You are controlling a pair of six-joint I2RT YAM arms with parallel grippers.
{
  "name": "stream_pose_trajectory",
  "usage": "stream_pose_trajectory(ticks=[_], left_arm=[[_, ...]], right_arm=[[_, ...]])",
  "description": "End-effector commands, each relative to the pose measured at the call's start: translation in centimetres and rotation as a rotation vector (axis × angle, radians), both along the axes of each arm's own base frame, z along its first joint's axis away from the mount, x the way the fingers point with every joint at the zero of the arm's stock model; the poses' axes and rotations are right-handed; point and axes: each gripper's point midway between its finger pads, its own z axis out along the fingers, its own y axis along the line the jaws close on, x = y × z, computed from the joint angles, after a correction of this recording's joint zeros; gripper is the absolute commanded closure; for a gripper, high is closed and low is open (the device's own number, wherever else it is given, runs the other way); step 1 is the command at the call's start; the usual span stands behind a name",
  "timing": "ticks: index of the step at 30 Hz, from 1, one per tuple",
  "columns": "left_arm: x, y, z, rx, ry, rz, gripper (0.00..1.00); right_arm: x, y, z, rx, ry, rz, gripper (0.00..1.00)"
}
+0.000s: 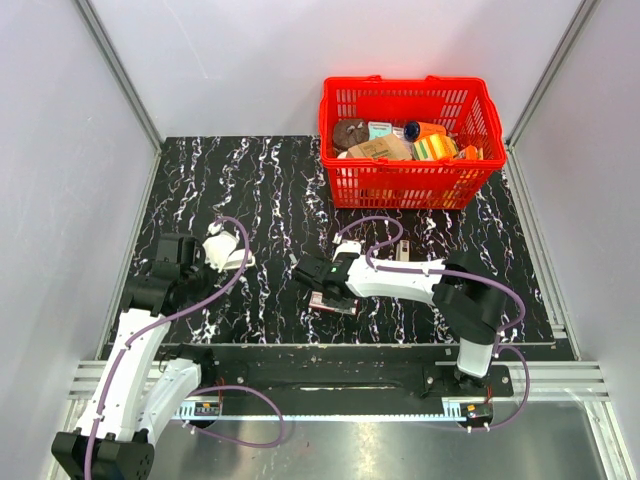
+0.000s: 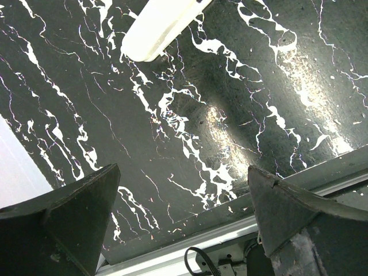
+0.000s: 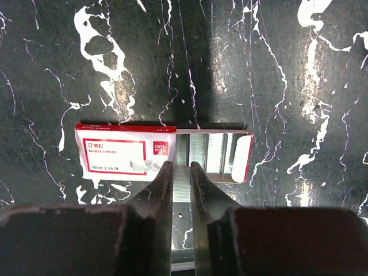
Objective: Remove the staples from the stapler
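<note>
A: Toward the middle of the counter's (image 1: 270, 190) near edge, we are hovering the right gripper (image 3: 181, 165) over the staple box (image 3: 123, 155), which is sitting half slid open.

B: We are pinching a silvery strip of staples (image 3: 181, 190) between its fingers, just above the box's open half.

A: And the stapler (image 1: 225, 250)?

B: It is lying near the left edge, white, just beside the left gripper (image 2: 183, 172). We are keeping that one's fingers spread wide over bare counter.

A: We are also seeing a red basket (image 1: 400, 185) sitting at the far right corner, well apart from both.
</note>
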Motion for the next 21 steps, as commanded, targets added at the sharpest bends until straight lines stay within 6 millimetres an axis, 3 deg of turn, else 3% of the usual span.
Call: stream_pose_trajectory(ticks=[1, 21], left_arm=[[0.3, -0.2, 0.5, -0.012, -0.028, -0.005, 0.01], [0.2, -0.3, 0.4, -0.019, -0.025, -0.001, 0.01]], right_arm=[[0.8, -0.3, 1.0, -0.005, -0.063, -0.041, 0.96], [1.4, -0.7, -0.3, -0.005, -0.022, -0.047, 0.86]])
